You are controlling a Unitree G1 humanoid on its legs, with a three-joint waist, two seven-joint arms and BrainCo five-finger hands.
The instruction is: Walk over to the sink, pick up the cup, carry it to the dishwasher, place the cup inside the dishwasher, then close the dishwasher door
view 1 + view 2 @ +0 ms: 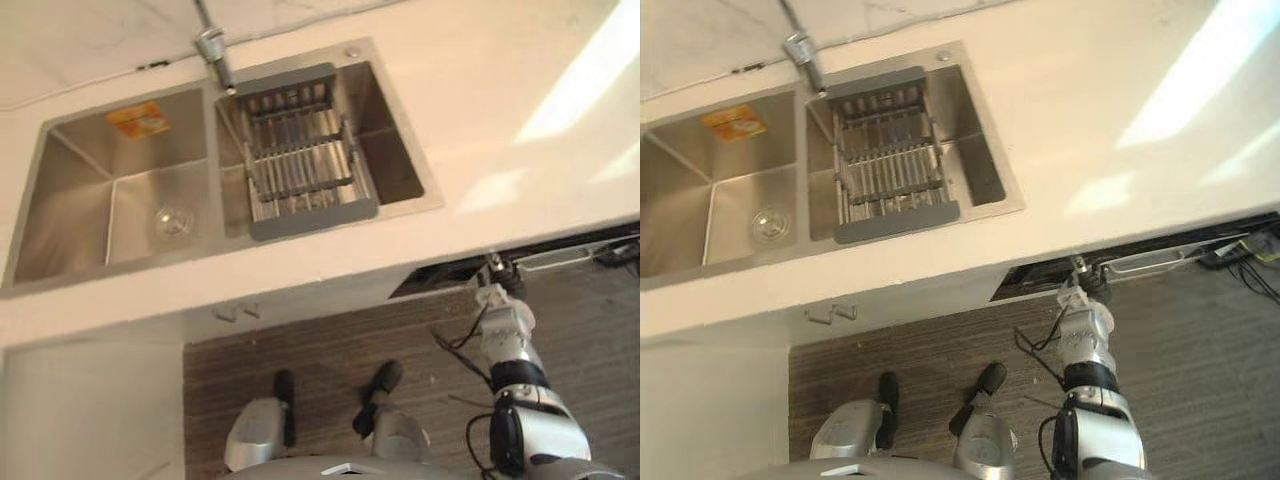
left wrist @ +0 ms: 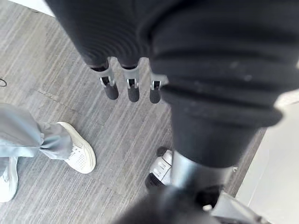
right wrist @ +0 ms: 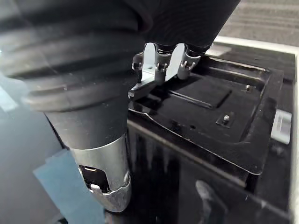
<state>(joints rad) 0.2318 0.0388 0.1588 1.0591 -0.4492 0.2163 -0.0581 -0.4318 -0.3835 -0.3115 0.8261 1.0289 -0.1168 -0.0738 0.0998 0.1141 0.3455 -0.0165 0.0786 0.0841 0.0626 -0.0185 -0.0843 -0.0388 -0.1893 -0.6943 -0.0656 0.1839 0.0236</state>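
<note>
The steel double sink (image 1: 110, 150) lies in the white counter, and a grey dish rack (image 1: 300, 160) sits across its right basin. Below the counter's right part, the dishwasher door (image 1: 1160, 258) stands ajar, leaving a narrow dark gap. My right hand (image 1: 1080, 275) reaches down to the door's top edge. In the right wrist view its fingers (image 3: 161, 65) rest on the rim of the door's dark inner panel (image 3: 219, 121) and hold nothing. My left hand (image 2: 132, 88) hangs over the grey floor with relaxed, empty fingers.
A faucet (image 1: 213, 50) rises behind the divider between the basins. The left basin has an orange sticker (image 1: 138, 120) and a drain (image 1: 172, 220). A person in grey trousers and white shoes (image 2: 79, 154) stands on the floor close to my left side.
</note>
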